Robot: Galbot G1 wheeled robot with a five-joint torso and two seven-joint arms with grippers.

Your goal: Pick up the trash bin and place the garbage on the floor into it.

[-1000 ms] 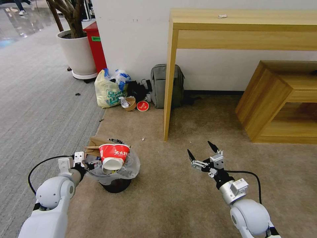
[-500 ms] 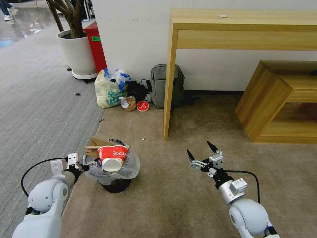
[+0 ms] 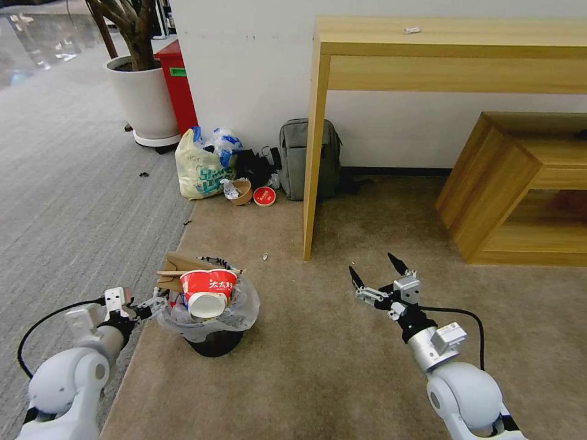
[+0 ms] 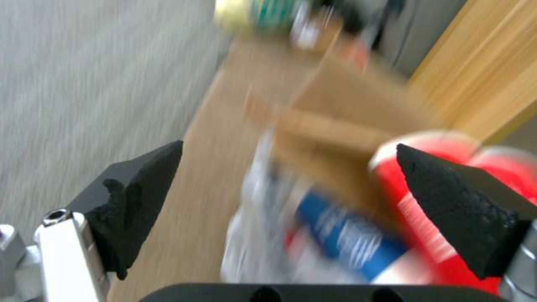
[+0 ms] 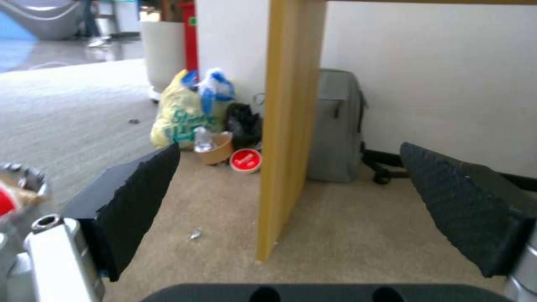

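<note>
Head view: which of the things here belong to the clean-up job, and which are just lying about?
Job:
trash bin, stuffed with a red cup and cardboard
small scrap on the beige carpet
left gripper, open beside the bin
right gripper, open, empty

Lying about:
yellow-green bag
grey backpack
wooden desk
plant pot

Trash bin (image 3: 211, 342), lower left of the head view: black body, translucent whitish liner. Cup (image 3: 208, 292) on top: red with white characters, white inside. Cardboard scrap (image 3: 174, 269) behind it: brown. Floor (image 3: 342, 366): plain beige carpet; the carpet (image 3: 67, 201) at frame left is grey and ribbed. Shopping bag (image 3: 199, 168), upper centre: yellow-green with green print. Backpack (image 3: 299, 159): grey. Gripper fingers (image 5: 140, 197): black.
</note>
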